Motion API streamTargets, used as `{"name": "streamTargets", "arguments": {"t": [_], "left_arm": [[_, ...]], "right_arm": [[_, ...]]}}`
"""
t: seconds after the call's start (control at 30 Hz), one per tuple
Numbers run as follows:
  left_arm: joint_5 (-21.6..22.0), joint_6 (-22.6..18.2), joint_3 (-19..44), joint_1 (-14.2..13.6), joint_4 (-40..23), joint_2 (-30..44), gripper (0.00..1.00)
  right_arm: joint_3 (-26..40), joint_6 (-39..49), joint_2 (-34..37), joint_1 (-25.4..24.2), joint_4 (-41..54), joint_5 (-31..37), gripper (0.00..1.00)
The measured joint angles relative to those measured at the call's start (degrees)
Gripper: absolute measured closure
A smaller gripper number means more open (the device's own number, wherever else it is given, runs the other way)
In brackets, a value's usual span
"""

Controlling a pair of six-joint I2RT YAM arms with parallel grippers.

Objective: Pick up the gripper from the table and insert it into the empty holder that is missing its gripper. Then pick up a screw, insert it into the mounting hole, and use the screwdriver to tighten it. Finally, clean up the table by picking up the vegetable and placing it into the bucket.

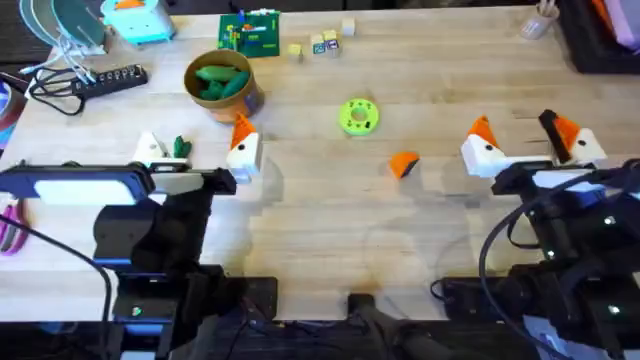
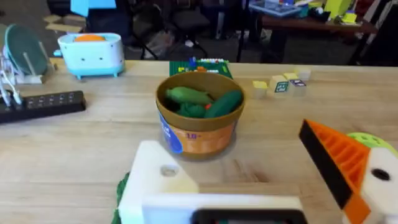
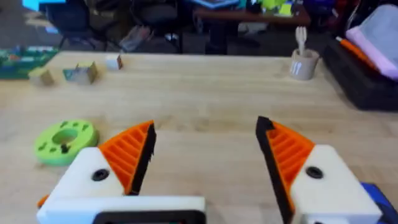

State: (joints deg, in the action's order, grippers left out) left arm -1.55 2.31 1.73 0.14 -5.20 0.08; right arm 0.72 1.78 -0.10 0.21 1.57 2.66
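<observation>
The small orange gripper (image 1: 403,163) lies loose on the table (image 1: 320,230), left of my right gripper (image 1: 515,128) (image 3: 205,130), which stands open and empty with both orange pads in place. My left gripper (image 1: 197,148) (image 2: 230,155) is open too. Its left finger is the bare white holder (image 1: 150,148) (image 2: 155,180) with an open mounting hole; its other finger carries an orange pad (image 2: 339,162). The dark green vegetable (image 1: 181,147) (image 2: 121,186) lies outside those fingers, beside the holder. The bucket (image 1: 222,85) (image 2: 199,134) stands just beyond, holding light green pieces. Screw is out of view; the screwdriver's blue handle shows beside my right gripper.
A yellow-green ring disc (image 1: 359,116) (image 3: 64,140) lies mid-table. At the back are a power strip (image 1: 100,82), a light blue box (image 1: 140,20), a green board (image 1: 250,32), small blocks (image 1: 320,45) and a cup (image 1: 535,25). A dark case (image 1: 600,40) fills the back right corner.
</observation>
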Motion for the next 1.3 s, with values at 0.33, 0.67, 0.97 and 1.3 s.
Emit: {"name": "streamTargets", "arguments": {"t": [0.33, 0.67, 0.97, 1.3], "left_arm": [[2.36, 3.72, 29.37, 1.51, -29.67, 15.12, 0.008], [3.09, 3.95, 51.40, 3.54, -43.48, 45.45, 0.008], [5.73, 10.48, 52.53, 11.20, -52.87, 57.95, 0.010], [3.81, 12.45, 52.53, 18.58, -52.02, 68.45, 0.627]], "right_arm": [[18.95, 0.91, 11.63, 0.00, 29.75, -2.14, 0.010], [42.67, 1.11, 35.26, 0.00, 40.88, -2.35, 0.010], [43.84, 1.25, 41.07, 0.00, 41.37, -2.35, 0.010], [43.84, 1.25, 41.07, 0.00, 41.26, -2.34, 0.010]]}}
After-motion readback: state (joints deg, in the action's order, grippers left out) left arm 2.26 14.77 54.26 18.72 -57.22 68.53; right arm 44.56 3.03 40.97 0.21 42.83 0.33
